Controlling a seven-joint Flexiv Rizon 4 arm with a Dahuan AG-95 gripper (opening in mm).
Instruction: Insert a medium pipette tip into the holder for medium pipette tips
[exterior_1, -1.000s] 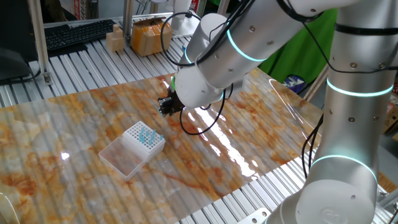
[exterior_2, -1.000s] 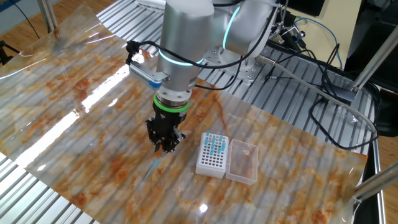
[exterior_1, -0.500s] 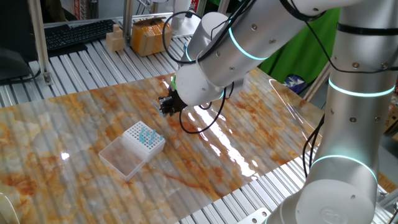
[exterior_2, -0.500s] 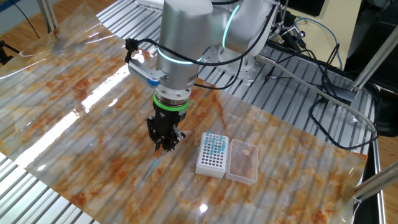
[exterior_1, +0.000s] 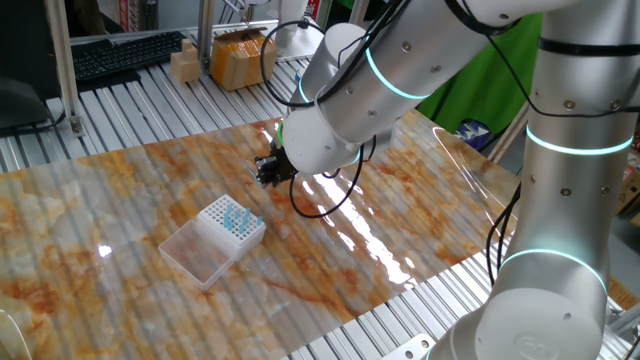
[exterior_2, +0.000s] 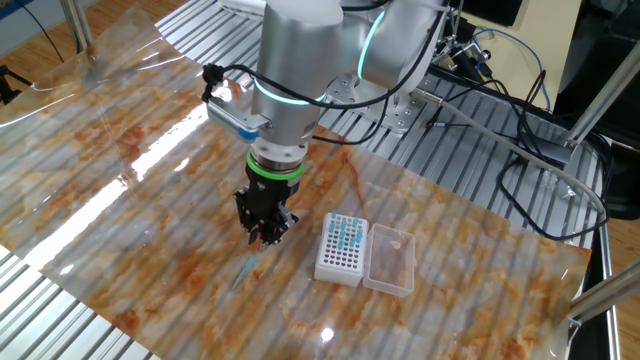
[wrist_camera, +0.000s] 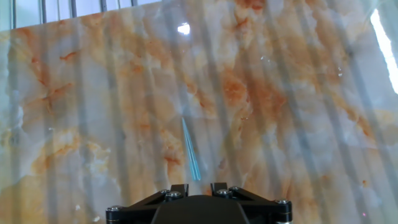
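**Operator:** What does one fixed view tell you about progress?

**Technician:** In it you see the black two-finger gripper (exterior_1: 266, 170) above the marbled orange-and-white table sheet (exterior_1: 120, 200), well apart from the small rectangular holder with a white gridded top and a cluster of light-blue tips (exterior_1: 231, 222). Its clear plastic lid (exterior_1: 196, 252) lies open beside it. The loose tip shows only faintly from this side. You cannot tell from here how the jaws stand.

**Operator:** And the other fixed view?

**Technician:** Here the gripper (exterior_2: 264, 233) hangs just above the thin, tapered, pale-blue plastic pipette tip (exterior_2: 245, 270), which lies flat on the sheet, near the holder (exterior_2: 341, 248) but apart from it. The fingers look drawn close together with nothing between them, though the view is too coarse to be certain.

**Operator:** The hand view?

**Technician:** You see the tip (wrist_camera: 190, 150) lying lengthwise on the sheet, ahead of the gripper body at the bottom edge. The fingertips are in frame, with a small gap between them. The tip is not gripped.

**Operator:** So where does the task stand?

**Technician:** Judge it as early: the pickup is not yet done. Grasping, carrying to the holder and inserting into a free hole all remain.
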